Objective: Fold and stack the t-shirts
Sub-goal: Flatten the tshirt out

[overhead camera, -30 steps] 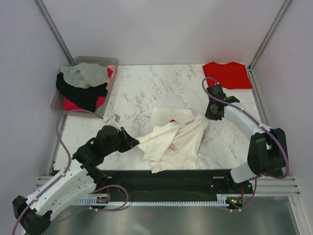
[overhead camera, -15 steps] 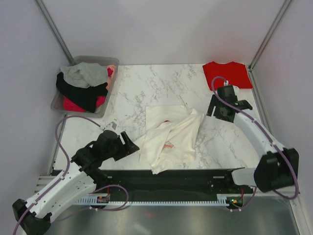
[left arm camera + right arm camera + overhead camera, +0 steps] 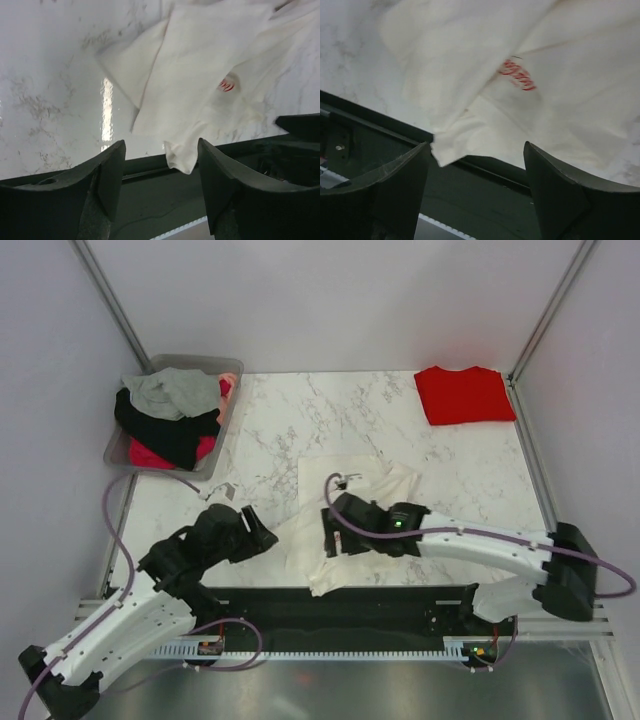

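Observation:
The cream-white t-shirt [image 3: 350, 482] lies crumpled in a loose heap at the middle of the table, and a corner of it [image 3: 182, 157] hangs over the front edge. Its small red print [image 3: 517, 75] shows in both wrist views. The red t-shirt [image 3: 465, 395] lies folded flat at the back right corner. My left gripper [image 3: 266, 536] is open just left of the cream shirt, with nothing between its fingers [image 3: 111, 180]. My right gripper [image 3: 328, 535] reaches across over the shirt's near part, open and empty [image 3: 477, 190], above the hanging corner.
A grey bin [image 3: 222, 412] with several bunched garments stands at the back left. The table's dark front rail [image 3: 485, 167] runs just below the shirt's near edge. Metal frame posts rise at both back corners.
Both grippers opened and let the cream shirt go; it dropped into a heap. The right arm swung from the back right to the shirt's near-left part. The left arm drew back slightly.

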You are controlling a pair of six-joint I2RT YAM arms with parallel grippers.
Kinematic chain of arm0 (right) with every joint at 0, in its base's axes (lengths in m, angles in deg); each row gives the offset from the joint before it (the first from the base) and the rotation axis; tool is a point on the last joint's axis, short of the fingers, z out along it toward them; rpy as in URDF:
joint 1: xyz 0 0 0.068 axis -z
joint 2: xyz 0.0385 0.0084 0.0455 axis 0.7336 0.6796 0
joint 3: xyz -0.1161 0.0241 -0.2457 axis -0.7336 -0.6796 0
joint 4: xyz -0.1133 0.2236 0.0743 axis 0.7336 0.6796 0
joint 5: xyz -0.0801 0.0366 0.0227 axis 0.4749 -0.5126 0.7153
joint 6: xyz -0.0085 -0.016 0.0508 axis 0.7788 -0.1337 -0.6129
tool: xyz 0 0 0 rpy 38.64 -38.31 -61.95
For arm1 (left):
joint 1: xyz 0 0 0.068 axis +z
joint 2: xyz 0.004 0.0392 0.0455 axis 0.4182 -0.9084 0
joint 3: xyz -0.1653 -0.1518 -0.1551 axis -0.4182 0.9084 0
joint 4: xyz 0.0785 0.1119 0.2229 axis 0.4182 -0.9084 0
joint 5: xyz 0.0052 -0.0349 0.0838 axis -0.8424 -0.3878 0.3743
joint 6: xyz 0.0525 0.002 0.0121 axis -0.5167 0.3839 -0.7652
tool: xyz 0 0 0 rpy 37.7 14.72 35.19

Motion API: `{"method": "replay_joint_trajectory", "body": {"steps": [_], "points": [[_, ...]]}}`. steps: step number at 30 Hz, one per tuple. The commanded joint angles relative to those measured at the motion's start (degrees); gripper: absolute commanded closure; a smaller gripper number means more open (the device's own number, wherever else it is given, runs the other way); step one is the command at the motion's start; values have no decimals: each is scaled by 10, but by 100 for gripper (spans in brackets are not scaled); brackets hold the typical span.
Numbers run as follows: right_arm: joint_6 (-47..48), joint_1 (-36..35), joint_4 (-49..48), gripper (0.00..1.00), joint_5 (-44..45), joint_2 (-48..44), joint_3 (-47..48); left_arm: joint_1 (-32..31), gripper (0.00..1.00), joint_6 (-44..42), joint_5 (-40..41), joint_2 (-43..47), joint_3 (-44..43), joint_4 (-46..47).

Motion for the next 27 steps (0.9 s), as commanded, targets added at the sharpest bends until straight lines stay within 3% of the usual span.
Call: {"method": "replay_joint_trajectory", "body": {"steps": [1,7,11,16,20,23,27], "points": [[-63,-89,-26,18,56,149,139,-2,32,-54,109,29,-88,-58],[-85,-103,-91,18,10,278,165,-2,28,-52,135,92,-115,-84],[-121,-81,-108,18,1,292,80,-3,26,-42,145,134,-109,-84],[-144,-31,-102,16,9,178,-60,-3,26,-40,152,126,-104,-82],[-127,82,-22,14,30,64,-152,-3,27,-38,154,114,-98,-76],[-107,133,54,13,84,-57,-146,-3,28,-53,152,91,-85,-49],[-90,140,103,12,107,-93,-91,-3,28,-87,123,-31,-63,34]]}}
